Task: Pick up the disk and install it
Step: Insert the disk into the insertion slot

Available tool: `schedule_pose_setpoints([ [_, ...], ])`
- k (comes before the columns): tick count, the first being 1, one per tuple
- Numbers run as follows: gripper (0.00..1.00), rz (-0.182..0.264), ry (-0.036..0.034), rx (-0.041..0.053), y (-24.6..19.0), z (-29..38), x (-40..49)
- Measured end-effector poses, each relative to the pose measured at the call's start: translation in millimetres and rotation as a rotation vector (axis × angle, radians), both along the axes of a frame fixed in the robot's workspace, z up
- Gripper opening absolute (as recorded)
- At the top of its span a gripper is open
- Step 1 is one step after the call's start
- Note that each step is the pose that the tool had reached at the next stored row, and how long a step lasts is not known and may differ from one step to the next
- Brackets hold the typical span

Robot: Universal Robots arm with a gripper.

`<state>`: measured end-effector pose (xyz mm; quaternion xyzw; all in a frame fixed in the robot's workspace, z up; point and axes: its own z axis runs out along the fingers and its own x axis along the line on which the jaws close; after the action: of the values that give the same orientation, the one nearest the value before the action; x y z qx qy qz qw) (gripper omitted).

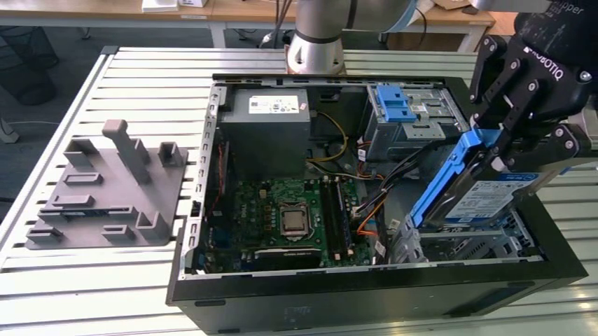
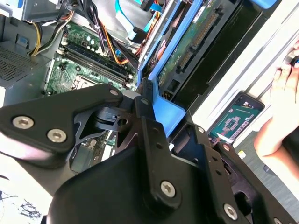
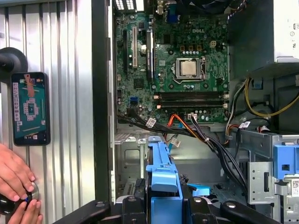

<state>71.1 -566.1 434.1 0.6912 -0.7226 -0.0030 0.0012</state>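
slatted table (image 1: pixel 122 280) bearing an open computer case (image 1: pixel 374 285); inside it lie the power supply (image 1: pixel 271 129), motherboard (image 1: pixel 280 224) and drive cage (image 1: pixel 411 115). gripper (image 1: pixel 523 150) clamped on the disk (image 1: pixel 486 199), which hangs tilted over the metal bay (image 1: pixel 477 248), just beside the case wall at the exterior view's right.

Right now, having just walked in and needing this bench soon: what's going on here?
The arm's gripper is shut on the disk, holding it tilted over the open computer case, above the drive bay at the exterior view's right. The disk is not yet seated. A person's hand is on the table near a phone.
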Motion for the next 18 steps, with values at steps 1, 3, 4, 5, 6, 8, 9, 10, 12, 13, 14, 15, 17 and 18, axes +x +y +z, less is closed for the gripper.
schedule_pose_setpoints([
  [1,0.37,0.0,0.0,-0.0001,0.0,0.0,0.0],
  [3,0.37,0.0,0.0,0.0001,-0.1,0.3,-0.1],
  [4,0.37,0.0,-0.0001,0.0012,-0.1,1.1,-0.1],
  [5,0.37,0.0,-0.0001,0.003,-0.2,2.6,-0.2],
  [6,0.37,0.0,-0.0001,0.0022,-0.3,5.0,-0.2],
  [8,0.37,0.0,0.0,0.0003,-0.1,8.0,-0.1],
  [9,0.37,0.0,-0.0001,0.0003,-0.1,8.0,-0.1],
  [10,0.37,0.001,-0.0001,0.0003,-0.2,8.0,-0.1],
  [12,0.37,0.007,-0.0004,0.0002,-0.5,7.9,-0.1],
  [13,0.37,0.01,-0.0006,0.0,-0.6,7.9,0.0],
  [14,0.37,0.013,-0.0008,0.0,-0.6,7.8,0.6],
  [15,0.37,0.014,-0.0009,0.0001,-0.6,7.6,1.2],
  [17,0.37,0.016,-0.001,0.0002,-0.6,7.5,2.1],
  [18,0.37,0.016,-0.0011,0.0003,-0.6,7.5,2.5],
])
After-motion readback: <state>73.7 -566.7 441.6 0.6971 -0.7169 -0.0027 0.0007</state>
